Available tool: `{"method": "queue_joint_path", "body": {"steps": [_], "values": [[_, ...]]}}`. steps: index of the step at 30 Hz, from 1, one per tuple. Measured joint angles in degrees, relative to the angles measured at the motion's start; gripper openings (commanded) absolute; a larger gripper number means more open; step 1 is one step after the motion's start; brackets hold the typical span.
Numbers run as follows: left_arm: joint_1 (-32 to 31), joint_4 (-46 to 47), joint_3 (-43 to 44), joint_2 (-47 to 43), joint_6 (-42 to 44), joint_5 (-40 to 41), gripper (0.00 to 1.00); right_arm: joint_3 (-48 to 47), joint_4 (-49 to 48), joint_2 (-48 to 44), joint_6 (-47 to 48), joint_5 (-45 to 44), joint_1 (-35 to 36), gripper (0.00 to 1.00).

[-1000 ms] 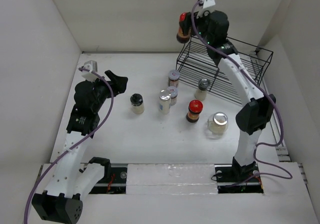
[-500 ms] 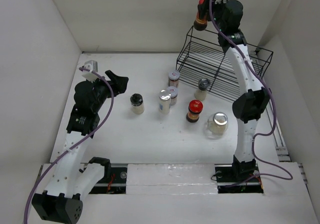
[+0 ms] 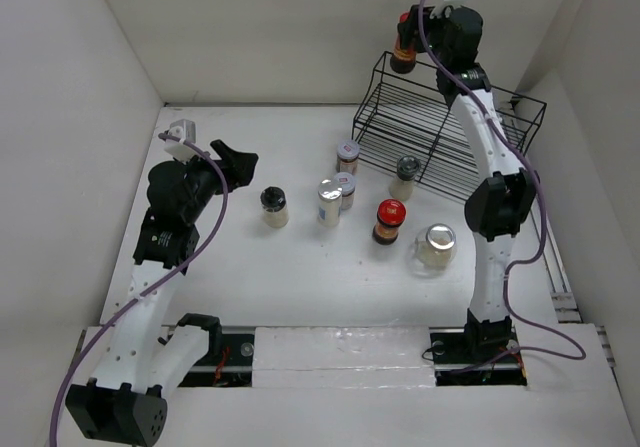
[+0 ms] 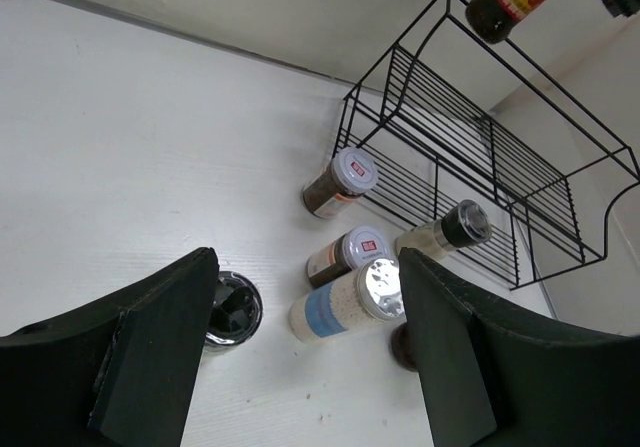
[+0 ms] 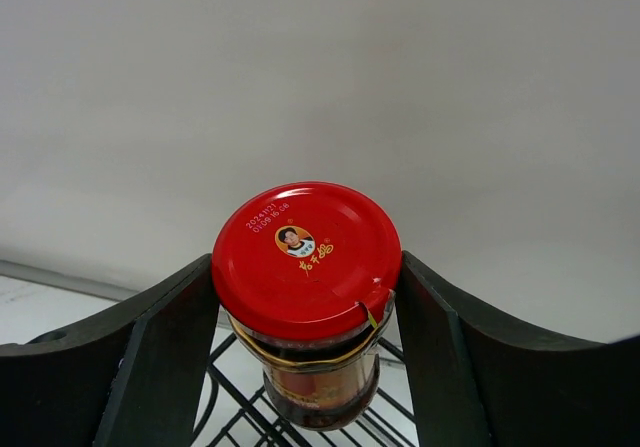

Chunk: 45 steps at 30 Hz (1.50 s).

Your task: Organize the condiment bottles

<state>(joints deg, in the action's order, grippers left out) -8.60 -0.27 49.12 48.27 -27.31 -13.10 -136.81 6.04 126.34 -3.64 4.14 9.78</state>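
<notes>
Right hand (image 5: 305,277) holds the red-lidded jar (image 5: 300,242) above the wire rack (image 3: 470,147).

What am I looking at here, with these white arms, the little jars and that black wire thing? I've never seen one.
Two robot arms stand bolted to a table. One picture looks down from above; the other two come from cameras on each wrist, so the dark shapes at the sides are fingers. Spice jars stand on the table beside a wire rack. The right gripper holds a red-lidded jar above the rack. The left gripper is open and empty.
</notes>
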Motion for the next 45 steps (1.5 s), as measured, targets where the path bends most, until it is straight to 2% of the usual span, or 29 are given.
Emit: {"method": "queue_joint_path", "body": {"steps": [6, 8, 15, 19, 23, 25, 29, 32, 33, 34, 35, 37, 38, 39, 40, 42, 44, 45], "values": [[0.1, 0.5, 0.0, 0.0, 0.0, 0.0, 0.68, 2.5, -0.4, 2.3, -0.7, 1.6, 0.1, 0.4], [0.1, 0.5, 0.0, 0.0, 0.0, 0.0, 0.68, 4.6, -0.4, 2.6, -0.7, 1.9, 0.2, 0.43], [0.1, 0.7, 0.0, 0.0, 0.0, -0.1, 0.68, 8.9, -1.5, 3.1, -1.0, 2.3, 0.8, 0.62], [0.1, 0.9, 0.0, 0.0, 0.0, -0.4, 0.68, 9.7, -3.2, 3.1, -1.1, 2.3, 0.8, 0.83], [0.1, 0.9, 0.0, 0.0, 0.0, -0.4, 0.68, 9.9, -5.7, 3.0, -1.6, 2.4, 0.8, 0.96], [0.1, 0.9, 0.0, 0.0, 0.0, -0.4, 0.68, 9.9, -6.6, 2.5, -1.6, 2.2, 0.8, 1.0], [0.1, 0.9, 0.0, 0.0, 0.0, -0.5, 0.68, 12.2, -7.3, -0.9, -1.2, 2.1, 0.9, 1.0], [0.3, 0.9, 0.0, 0.0, 0.0, -0.4, 0.68, 18.7, -7.9, -7.1, -0.7, 1.9, 1.2, 0.86], [0.4, 0.9, 0.0, 0.0, 0.0, -0.4, 0.68, 21.8, -8.2, -10.0, -0.5, 1.9, 1.6, 0.74], [0.5, 0.9, 0.0, 0.0, 0.0, -0.4, 0.68, 25.7, -9.4, -13.2, -0.4, 1.9, 2.2, 0.39], [0.5, 0.9, 0.0, 0.0, 0.0, -0.4, 0.68, 30.1, -10.5, -16.6, 0.0, 1.9, 3.2, 0.27], [0.5, 0.9, 0.0, 0.0, 0.0, -0.3, 0.68, 38.1, -12.0, -22.6, -0.2, 1.9, 6.6, 0.16], [0.5, 0.9, 0.0, 0.0, -0.2, -0.3, 0.68, 41.4, -13.3, -24.9, -0.1, 1.9, 8.9, 0.19], [0.5, 0.9, 0.0, 0.0, -0.2, -0.3, 0.68, 44.6, -14.3, -26.8, 0.0, 1.9, 11.6, 0.25], [0.5, 0.9, 0.0, 0.0, -0.2, -0.3, 0.7, 47.2, -14.6, -28.1, 0.3, 1.7, 14.6, 0.52], [0.5, 0.9, 0.0, 0.0, -0.2, -0.3, 0.75, 51.2, -14.9, -29.0, 0.8, 1.9, 19.8, 0.82], [0.5, 0.7, 0.0, 0.2, -0.4, 0.1, 0.8, 55.0, -14.1, -29.3, 0.9, 2.6, 24.4, 1.0], [0.5, 0.5, 0.0, 0.3, -0.5, 0.4, 0.8, 57.0, -13.5, -29.6, 1.1, 2.8, 26.0, 1.0]]}}
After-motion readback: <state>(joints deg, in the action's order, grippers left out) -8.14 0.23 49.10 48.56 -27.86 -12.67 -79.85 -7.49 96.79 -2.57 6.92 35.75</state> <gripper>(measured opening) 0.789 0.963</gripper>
